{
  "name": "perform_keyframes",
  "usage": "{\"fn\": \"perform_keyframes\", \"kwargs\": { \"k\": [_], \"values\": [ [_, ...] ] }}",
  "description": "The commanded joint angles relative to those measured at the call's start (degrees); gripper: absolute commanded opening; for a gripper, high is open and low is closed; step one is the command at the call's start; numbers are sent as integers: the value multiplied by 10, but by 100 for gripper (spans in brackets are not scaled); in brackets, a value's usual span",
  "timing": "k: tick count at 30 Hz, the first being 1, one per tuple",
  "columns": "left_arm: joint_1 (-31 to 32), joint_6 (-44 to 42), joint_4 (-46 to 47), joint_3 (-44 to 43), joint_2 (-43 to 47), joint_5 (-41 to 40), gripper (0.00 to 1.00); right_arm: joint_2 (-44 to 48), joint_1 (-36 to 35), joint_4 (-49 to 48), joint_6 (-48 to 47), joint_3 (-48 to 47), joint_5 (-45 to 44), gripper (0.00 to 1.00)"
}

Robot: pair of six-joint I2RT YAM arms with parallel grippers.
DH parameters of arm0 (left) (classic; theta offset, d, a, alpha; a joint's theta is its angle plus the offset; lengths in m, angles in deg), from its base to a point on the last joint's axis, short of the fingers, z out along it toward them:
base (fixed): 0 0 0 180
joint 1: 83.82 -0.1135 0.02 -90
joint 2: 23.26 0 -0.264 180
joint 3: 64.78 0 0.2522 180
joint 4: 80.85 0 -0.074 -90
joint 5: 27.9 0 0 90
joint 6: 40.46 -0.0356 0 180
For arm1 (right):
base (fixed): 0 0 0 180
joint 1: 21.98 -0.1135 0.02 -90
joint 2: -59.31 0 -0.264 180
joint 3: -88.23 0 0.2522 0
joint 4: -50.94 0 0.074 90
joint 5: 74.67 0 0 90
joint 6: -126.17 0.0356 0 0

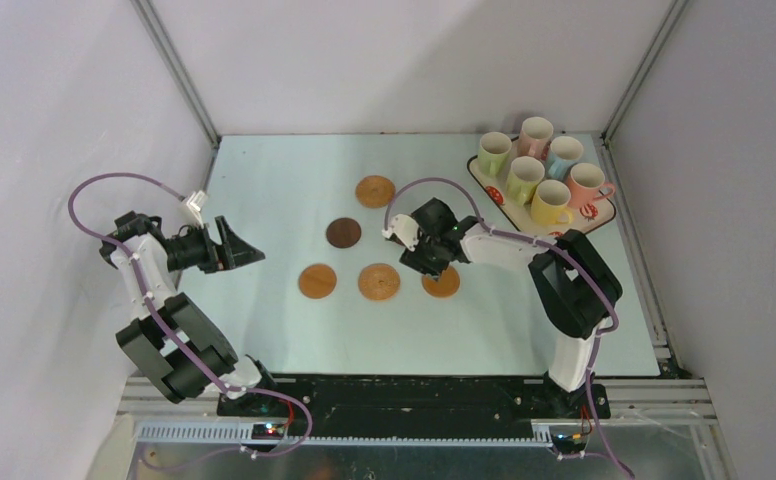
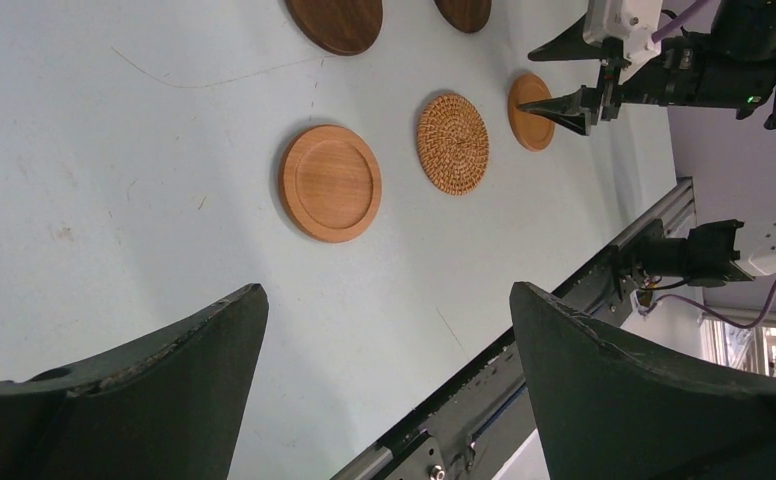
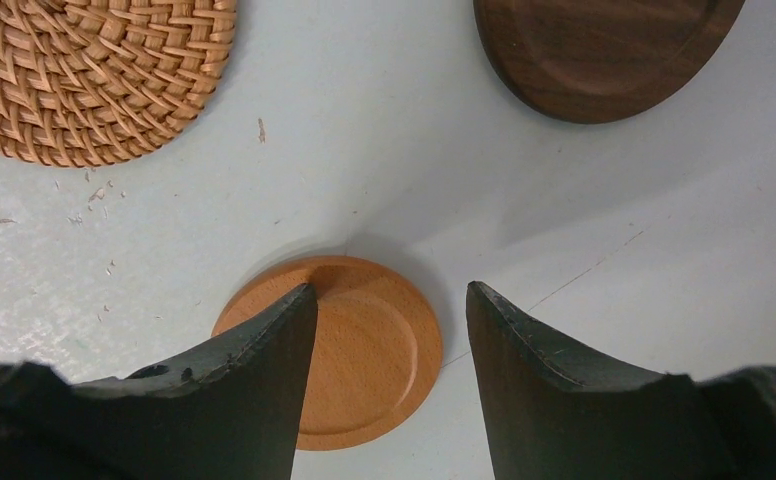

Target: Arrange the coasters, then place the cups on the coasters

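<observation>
Several coasters lie mid-table: a tan one [image 1: 375, 190], a dark brown one [image 1: 343, 232], an orange wood one [image 1: 317, 281], a woven one [image 1: 379, 282] and a second orange wood coaster [image 1: 444, 285]. My right gripper [image 1: 432, 268] hangs open just above that last coaster [image 3: 364, 350], one finger over the disc and the other past its edge, gripping nothing. The woven coaster [image 3: 94, 70] and dark brown coaster [image 3: 604, 50] lie beyond its tips. The cups [image 1: 550, 203] stand grouped on a tray at the back right. My left gripper [image 1: 249, 250] is open and empty, raised at the left.
The cream strawberry-print tray [image 1: 604, 215] holds the pastel cups near the right wall. The black rail [image 2: 564, 300] runs along the table's near edge. White walls enclose the table on the left, back and right.
</observation>
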State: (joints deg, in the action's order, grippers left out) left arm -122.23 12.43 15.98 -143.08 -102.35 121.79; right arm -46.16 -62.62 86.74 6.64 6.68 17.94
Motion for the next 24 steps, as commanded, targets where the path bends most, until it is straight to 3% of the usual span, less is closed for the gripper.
{"fn": "perform_keyframes", "kwargs": {
  "k": [1, 6, 11, 16, 24],
  "values": [
    [-5, -15, -5, -23, 13, 20, 98, -22, -4, -11, 3, 0, -16, 62],
    [-6, -15, -5, -23, 14, 20, 98, 37, 11, 30, -16, -1, 0, 65],
    [-6, -17, -8, -23, 11, 21, 98, 153, 62, 100, -21, -20, 41, 77],
    [-8, -34, -22, -26, 22, 27, 98, 233, 188, 170, 17, -60, 65, 86],
    [-9, -79, -66, -34, 49, 42, 98, 286, 374, 166, 130, -57, 70, 100]
  ]
}}
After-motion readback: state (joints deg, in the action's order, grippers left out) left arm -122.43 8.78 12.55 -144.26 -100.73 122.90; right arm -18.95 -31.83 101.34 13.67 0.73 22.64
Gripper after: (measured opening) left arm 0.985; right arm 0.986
